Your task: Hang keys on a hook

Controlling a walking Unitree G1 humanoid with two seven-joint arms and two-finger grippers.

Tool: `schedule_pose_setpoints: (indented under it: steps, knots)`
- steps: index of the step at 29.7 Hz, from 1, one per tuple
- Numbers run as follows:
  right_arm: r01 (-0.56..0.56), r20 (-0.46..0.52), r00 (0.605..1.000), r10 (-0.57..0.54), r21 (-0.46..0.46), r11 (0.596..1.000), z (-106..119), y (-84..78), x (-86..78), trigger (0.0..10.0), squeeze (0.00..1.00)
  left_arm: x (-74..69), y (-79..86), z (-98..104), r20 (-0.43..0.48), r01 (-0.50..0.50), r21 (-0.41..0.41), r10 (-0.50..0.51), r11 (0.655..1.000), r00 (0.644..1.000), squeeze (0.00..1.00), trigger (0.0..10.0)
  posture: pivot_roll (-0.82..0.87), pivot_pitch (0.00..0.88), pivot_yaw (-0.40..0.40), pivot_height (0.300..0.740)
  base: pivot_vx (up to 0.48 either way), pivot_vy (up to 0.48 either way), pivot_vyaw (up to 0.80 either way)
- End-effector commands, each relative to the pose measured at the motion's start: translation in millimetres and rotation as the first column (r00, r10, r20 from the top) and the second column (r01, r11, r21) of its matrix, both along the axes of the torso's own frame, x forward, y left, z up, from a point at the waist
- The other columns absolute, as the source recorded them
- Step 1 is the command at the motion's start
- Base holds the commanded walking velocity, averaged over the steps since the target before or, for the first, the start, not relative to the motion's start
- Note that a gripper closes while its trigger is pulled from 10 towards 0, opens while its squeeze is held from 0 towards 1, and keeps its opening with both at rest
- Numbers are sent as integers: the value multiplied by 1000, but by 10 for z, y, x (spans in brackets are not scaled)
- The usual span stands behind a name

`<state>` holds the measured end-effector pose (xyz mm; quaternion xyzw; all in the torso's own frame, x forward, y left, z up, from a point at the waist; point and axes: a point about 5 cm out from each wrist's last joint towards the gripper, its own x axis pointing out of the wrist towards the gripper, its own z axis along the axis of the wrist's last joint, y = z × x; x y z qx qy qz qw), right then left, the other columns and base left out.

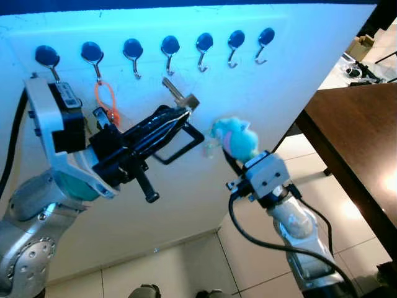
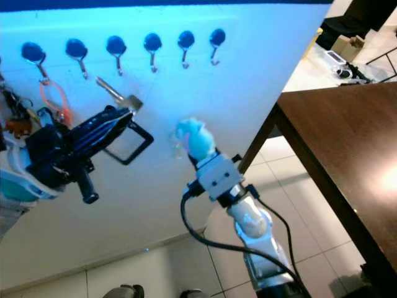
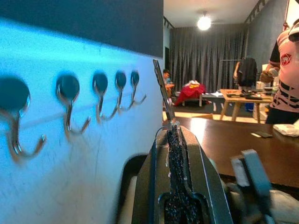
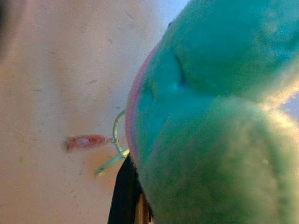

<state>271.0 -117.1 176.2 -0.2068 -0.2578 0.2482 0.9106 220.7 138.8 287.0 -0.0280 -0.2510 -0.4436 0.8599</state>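
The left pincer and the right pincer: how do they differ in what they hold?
The left pincer grips a thin metal key, while the right pincer grips a fluffy blue plush toy. The left pincer's key points up toward the hooks; the right pincer's toy sits lower. Both are near the white wall.

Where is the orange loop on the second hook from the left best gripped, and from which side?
At its lower end, coming from below and in front. The orange loop hangs down from the hook; its top sits in the hook's bend, while the bottom hangs free.
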Motion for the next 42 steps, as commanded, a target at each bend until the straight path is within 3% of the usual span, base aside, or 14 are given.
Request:
schedule_pose_setpoints:
  steps: [1,5,7,9,11,15,18,30,31,32,35,39,42]
  knots:
    - [-10,37,999,11,-15,1000,34,2,-44,10000,0,-48,-9,48,17,20,3,-20,1000,1000,0,10000,54,54,29,740,0,0,0]
    - [57,168,984,-55,-2,998,217,-31,-19,10000,0,-2,-12,106,29,-34,-6,34,999,999,0,10000,58,58,29,740,0,0,0]
    - [57,168,984,-55,-2,998,217,-31,-19,10000,0,-2,-12,106,29,-34,-6,34,999,999,0,10000,58,58,29,740,0,0,0]
    - [82,245,966,-84,18,996,373,-31,-14,10000,0,116,-27,132,17,-138,-12,138,990,990,0,10000,66,57,33,740,0,0,0]
    - [82,245,966,-84,18,996,373,-31,-14,10000,0,116,-27,132,17,-138,-12,138,990,990,0,10000,66,57,33,740,0,0,0]
    - [56,236,971,-49,-21,998,341,-19,-100,10000,0,284,45,206,-17,-276,-91,275,957,961,0,10000,60,56,40,740,0,0,0]
    - [59,218,975,-52,-28,998,294,-30,-119,10000,0,311,88,220,-27,-300,-107,299,948,954,0,10000,55,58,44,740,0,0,0]
    - [82,201,977,-76,-23,996,233,-19,-113,10000,0,309,127,214,-43,-320,-122,317,939,947,0,10000,55,59,44,740,0,0,0]
    - [83,196,978,-77,-24,996,220,-18,-112,10000,0,188,138,213,-47,-207,-147,202,967,978,0,10000,57,61,44,740,0,0,0]
    - [83,196,978,-77,-24,996,220,-18,-112,10000,0,188,138,213,-47,-207,-147,202,967,978,0,10000,57,61,44,740,0,0,0]
    - [83,192,978,-77,-23,996,211,-10,-105,10000,0,-12,125,179,-30,-38,-125,34,991,999,0,10000,59,64,39,740,0,0,0]
    - [79,188,979,-73,-24,997,204,-1,-98,10000,0,-77,129,115,-35,-22,-70,20,997,999,0,10000,66,69,29,740,0,0,0]
    - [67,182,981,-61,-24,997,195,22,-85,10000,0,-49,190,99,-37,-92,-68,90,993,995,0,10000,71,71,26,740,0,0,0]
